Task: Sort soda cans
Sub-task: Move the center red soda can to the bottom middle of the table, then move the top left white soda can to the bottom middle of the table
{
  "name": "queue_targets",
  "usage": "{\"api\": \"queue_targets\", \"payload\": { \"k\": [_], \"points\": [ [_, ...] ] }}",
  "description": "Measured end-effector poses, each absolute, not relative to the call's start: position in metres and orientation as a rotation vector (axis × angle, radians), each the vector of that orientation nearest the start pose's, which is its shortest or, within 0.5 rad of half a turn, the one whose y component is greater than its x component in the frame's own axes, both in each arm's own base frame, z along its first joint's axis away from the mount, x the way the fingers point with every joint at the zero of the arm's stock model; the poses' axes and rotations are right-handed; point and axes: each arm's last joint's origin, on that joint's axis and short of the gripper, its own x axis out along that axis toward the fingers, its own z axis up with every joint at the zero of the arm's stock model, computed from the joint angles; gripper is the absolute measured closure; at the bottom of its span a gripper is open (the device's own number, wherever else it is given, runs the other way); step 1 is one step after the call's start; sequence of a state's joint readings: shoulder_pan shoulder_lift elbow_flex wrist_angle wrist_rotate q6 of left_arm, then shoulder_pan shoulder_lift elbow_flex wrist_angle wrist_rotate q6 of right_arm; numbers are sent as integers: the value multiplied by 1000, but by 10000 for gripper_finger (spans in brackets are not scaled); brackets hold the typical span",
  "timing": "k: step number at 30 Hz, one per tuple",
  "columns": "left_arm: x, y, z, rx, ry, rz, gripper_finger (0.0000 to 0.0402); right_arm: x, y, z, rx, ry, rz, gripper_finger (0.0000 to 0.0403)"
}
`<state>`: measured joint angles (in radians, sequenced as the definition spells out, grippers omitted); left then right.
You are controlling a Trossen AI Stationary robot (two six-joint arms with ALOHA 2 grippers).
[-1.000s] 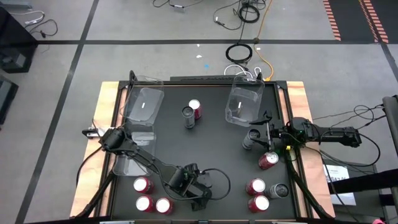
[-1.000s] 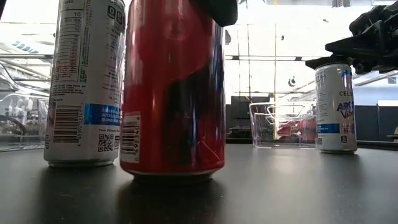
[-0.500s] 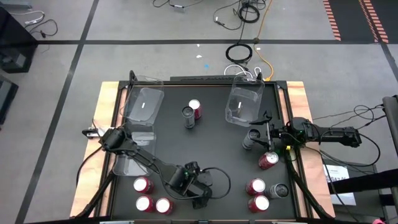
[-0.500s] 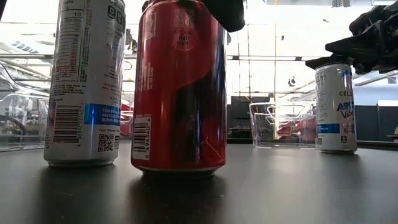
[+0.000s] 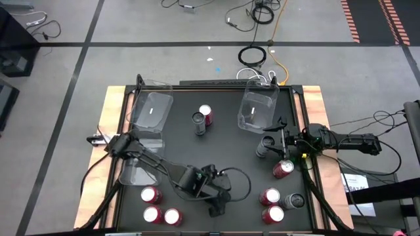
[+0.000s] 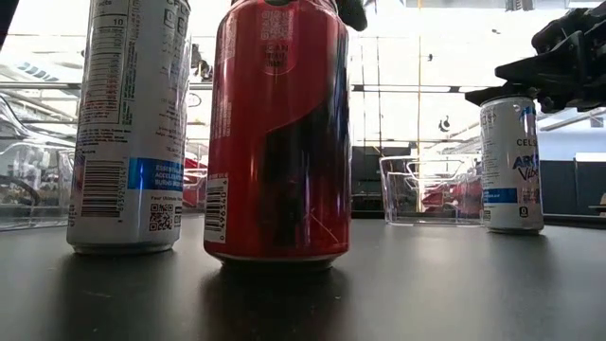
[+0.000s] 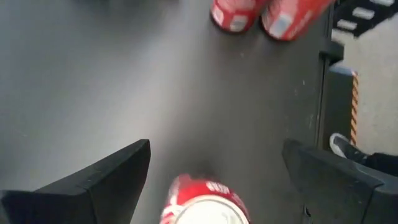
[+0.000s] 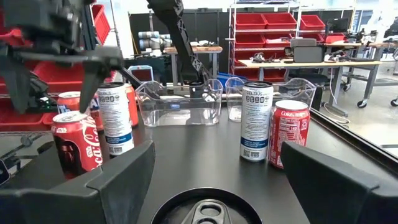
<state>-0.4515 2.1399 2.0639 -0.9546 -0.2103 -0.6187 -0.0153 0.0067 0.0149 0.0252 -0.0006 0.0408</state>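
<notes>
A red soda can (image 6: 276,133) stands upright on its base on the black table, near the middle of the near edge. My left gripper (image 5: 215,207) hangs above it, pointing steeply down and open. Its two fingers (image 7: 118,171) stand wide of the can's silvery top (image 7: 208,208) on either side, apart from it. A white-sided can (image 6: 128,123) stands beside the red one. My right gripper (image 5: 279,139) waits level and open at the table's right edge, over a dark-topped can (image 8: 205,211).
Two clear bins (image 5: 151,111) (image 5: 258,108) stand at the far side. Three red cans (image 5: 157,208) are grouped near left, and several cans (image 5: 275,200) stand near right. A red and a dark-topped can (image 5: 202,118) stand together mid-table. There is bare black table (image 5: 197,154) in the middle.
My left gripper has risen off the top of the red can and drawn clear of it. The can has shifted a little sideways and turned slightly about, and stands upright on the table. My right arm has kept still.
</notes>
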Motion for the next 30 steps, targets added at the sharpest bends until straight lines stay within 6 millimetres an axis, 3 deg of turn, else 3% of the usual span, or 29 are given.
{"api": "queue_targets", "payload": {
  "k": [8, 16, 30],
  "points": [
    [430, -168, 309, -267, 931, 117, 28, 97, -1, 171, 40, -34, -14, 64],
    [436, -150, 314, -291, 913, 149, 28, 97, -1, 171, 40, -34, -14, 64],
    [438, -146, 313, -297, 919, 151, 28, 97, -2, 171, 41, -42, -42, 64]
  ]
}}
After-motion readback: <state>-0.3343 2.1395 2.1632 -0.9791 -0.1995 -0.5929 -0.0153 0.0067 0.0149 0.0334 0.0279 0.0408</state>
